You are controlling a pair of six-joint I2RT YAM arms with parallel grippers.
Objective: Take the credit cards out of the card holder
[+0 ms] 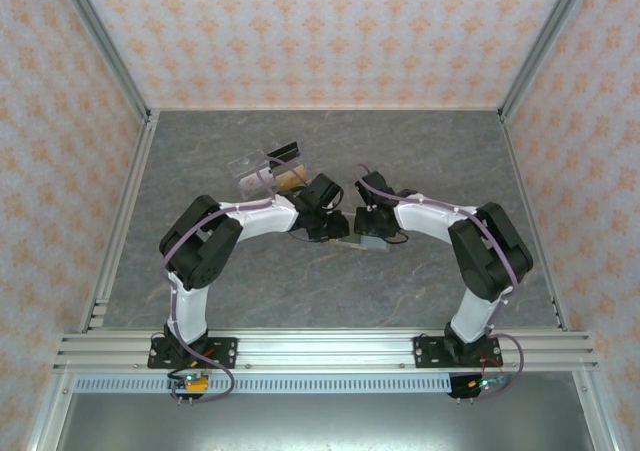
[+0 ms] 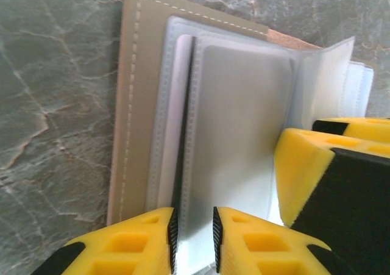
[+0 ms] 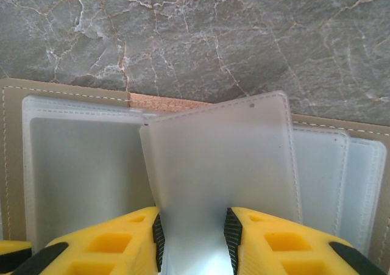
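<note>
Grey marbled table (image 3: 183,31) bore the open card holder (image 2: 131,104); left gripper (image 2: 194,232), jaws narrow, was closing over its sleeve edge, right gripper (image 3: 194,238) stood partly open at a raised clear sleeve (image 3: 225,159).

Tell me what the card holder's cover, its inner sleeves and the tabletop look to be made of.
Card holder cover: matte tan leather or leatherette, judging by the stitched border; which of the two is unclear. Inner sleeves: frosted, translucent soft plastic with welded seams, one bending upright. Tabletop: grey stone-look surface with pale veins, possibly a printed laminate.
</note>
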